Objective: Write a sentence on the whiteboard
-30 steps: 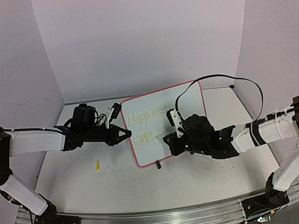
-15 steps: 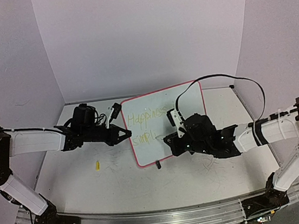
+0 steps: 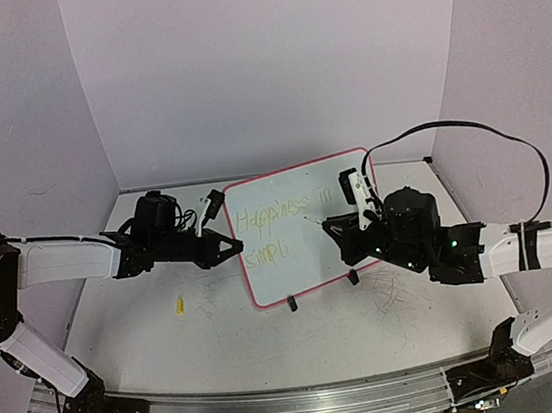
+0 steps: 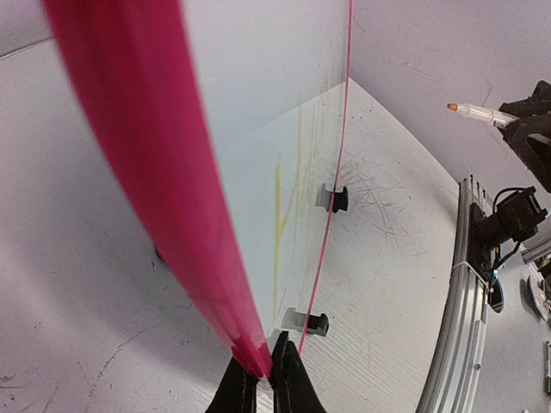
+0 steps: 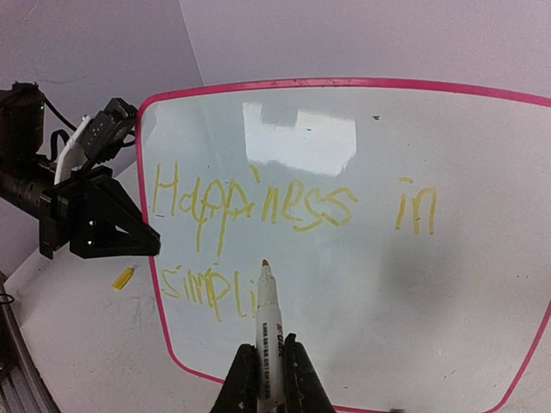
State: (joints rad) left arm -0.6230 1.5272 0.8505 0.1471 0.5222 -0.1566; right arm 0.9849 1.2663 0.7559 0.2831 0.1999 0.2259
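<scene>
The whiteboard (image 3: 308,263), white with a red-pink rim, stands tilted on the table. The sentence (image 3: 272,214) on it reads "Happiness in" with "simpli" below, in yellow-green. My left gripper (image 3: 235,244) is shut on the board's left rim (image 4: 155,155), its jaws pinching the edge in the left wrist view (image 4: 261,379). My right gripper (image 3: 337,229) is shut on a white marker (image 5: 269,335) with an orange tip. The tip points at the board (image 5: 387,284) just right of "simpli" in the sentence (image 5: 258,206). In the left wrist view the marker (image 4: 478,112) hangs in the air, apart from the board.
A small yellow cap (image 3: 179,304) lies on the scratched tabletop left of the board, also in the right wrist view (image 5: 123,278). Two black clip feet (image 3: 292,303) (image 3: 353,278) sit at the board's near edge. Walls close in at the back and both sides.
My right arm has drawn back to the right, away from the board, taking the marker off the "simpli" line. The left gripper and the board have not moved.
</scene>
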